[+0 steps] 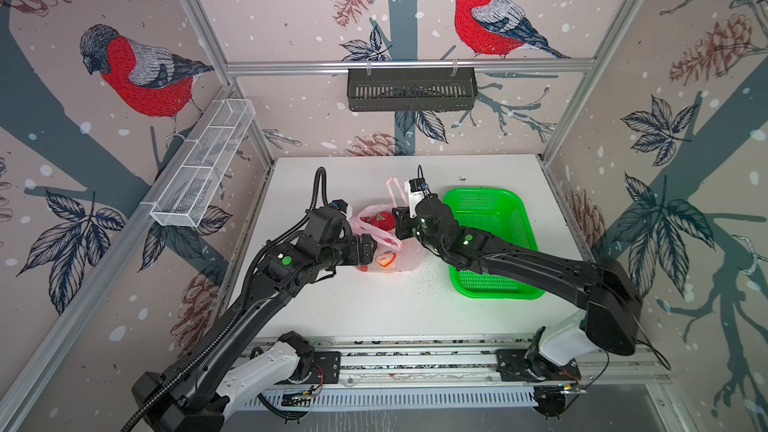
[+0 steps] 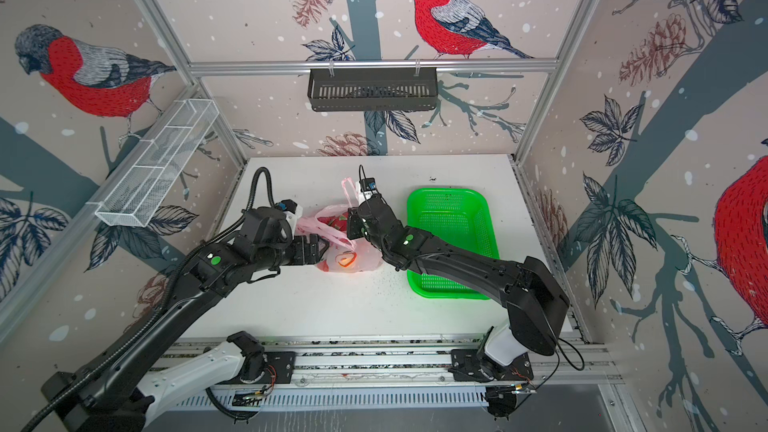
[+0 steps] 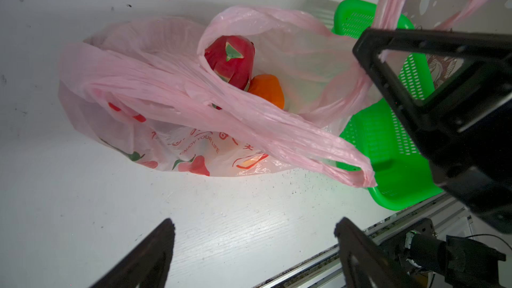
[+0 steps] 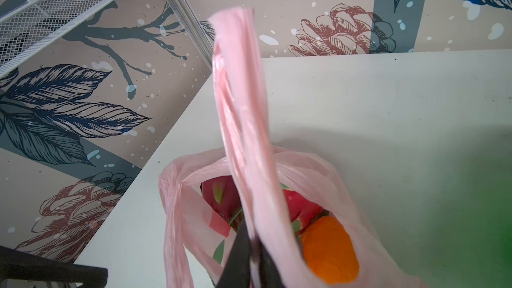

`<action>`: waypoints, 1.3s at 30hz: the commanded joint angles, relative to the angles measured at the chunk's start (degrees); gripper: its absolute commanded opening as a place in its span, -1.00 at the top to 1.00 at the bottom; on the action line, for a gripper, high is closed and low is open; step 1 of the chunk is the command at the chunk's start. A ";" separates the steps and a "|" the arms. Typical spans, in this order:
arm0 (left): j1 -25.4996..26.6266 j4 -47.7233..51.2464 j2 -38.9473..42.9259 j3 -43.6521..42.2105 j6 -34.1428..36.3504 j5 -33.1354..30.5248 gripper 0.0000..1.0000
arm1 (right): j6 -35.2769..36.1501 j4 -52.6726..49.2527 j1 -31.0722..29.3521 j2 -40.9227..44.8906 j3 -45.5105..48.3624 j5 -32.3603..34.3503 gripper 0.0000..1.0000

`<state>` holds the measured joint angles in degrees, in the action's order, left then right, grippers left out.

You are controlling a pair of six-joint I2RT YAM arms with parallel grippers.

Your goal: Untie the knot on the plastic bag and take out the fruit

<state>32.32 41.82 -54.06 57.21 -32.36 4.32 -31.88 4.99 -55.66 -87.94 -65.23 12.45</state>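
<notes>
From the left, reaching in well above the table beside the bag [image 1: 409, 257] with the left gripper [image 3: 253, 225] spread wide, holding nothing. From the right, leaning in over the basket [image 1: 490, 201] with the right gripper [image 4: 253, 259] pinching a handle [image 4: 241, 92], held upright. Lying open-mouthed on the table [image 1: 374, 309], just left of the basket. In the wrist views: dragon fruit [image 3: 230, 59] and orange [image 3: 267, 90] inside. Perhaps a second dragon fruit in the right wrist view, half hidden.

A robot test cell in a lab: aluminium frame bars [image 1: 291, 67] hold bullfinch-wallpaper panels [image 1: 482, 22] around a white tabletop [image 1: 374, 313], with the left arm [image 1: 232, 326] and right arm [image 1: 540, 268] mounted on a front rail [image 1: 415, 357].
</notes>
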 commanded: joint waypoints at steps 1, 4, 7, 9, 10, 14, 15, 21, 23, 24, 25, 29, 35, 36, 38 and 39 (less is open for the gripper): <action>0.12 -7.20 1.26 -1.84 -6.79 0.40 -0.77 | -1.68 2.96 0.28 0.93 1.22 0.08 0.77; 0.12 -13.28 1.69 -4.11 -10.59 2.73 -0.70 | -1.87 2.83 0.19 1.11 1.66 -0.27 0.77; 0.12 -17.60 0.71 -5.70 -13.01 4.46 -0.67 | -1.87 2.96 0.20 1.66 2.38 -0.10 0.78; 0.12 -20.02 0.05 -6.67 -14.42 4.86 -0.65 | -1.74 3.00 0.27 2.20 2.95 0.03 0.78; 0.12 -21.26 0.01 -7.18 -14.95 4.95 -0.65 | -1.65 3.06 0.21 2.50 3.21 0.10 0.78; 0.11 -25.58 -0.74 -8.34 -16.91 5.35 -0.65 | -1.61 3.00 0.22 3.29 4.19 0.25 0.78; 0.10 -26.34 -1.31 -8.47 -17.10 5.58 -0.64 | -1.61 3.00 0.22 3.44 4.36 0.21 0.78; 0.04 -30.31 -5.16 -9.87 -17.86 6.73 -0.57 | -1.26 3.01 0.23 3.87 4.74 0.21 0.78; 0.04 -31.20 -6.64 -10.23 -17.77 6.76 -0.53 | -1.00 2.83 0.21 4.14 4.76 0.47 0.78; 0.03 -31.74 -7.27 -10.43 -17.83 6.46 -0.52 | -0.86 2.83 0.25 4.35 4.85 0.63 0.78; 0.03 -32.22 -7.73 -10.53 -17.81 6.13 -0.50 | -0.82 2.84 0.28 4.44 4.94 0.73 0.78; -0.06 -33.93 -9.56 -10.19 -17.15 4.27 -0.32 | -0.55 2.83 0.37 5.08 5.44 0.91 0.78; -1.82 -37.81 -11.50 -10.72 -17.06 4.21 0.23 | -0.30 2.68 0.55 5.85 6.13 1.00 0.78; -2.34 -38.26 -11.48 -10.80 -17.10 4.37 0.29 | -0.29 2.57 0.51 5.99 6.17 1.15 0.79; -3.79 -39.54 -10.86 -11.05 -17.41 5.08 0.43 | -0.21 2.07 0.55 6.32 6.32 1.67 0.79; -4.62 -40.00 -10.35 -11.07 -17.62 5.15 0.49 | -0.19 1.89 0.56 6.43 6.41 2.00 0.79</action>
<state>30.48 7.46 -65.47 46.48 -49.50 8.82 -32.77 6.50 -55.09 -82.48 -59.18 12.69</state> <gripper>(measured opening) 0.377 0.108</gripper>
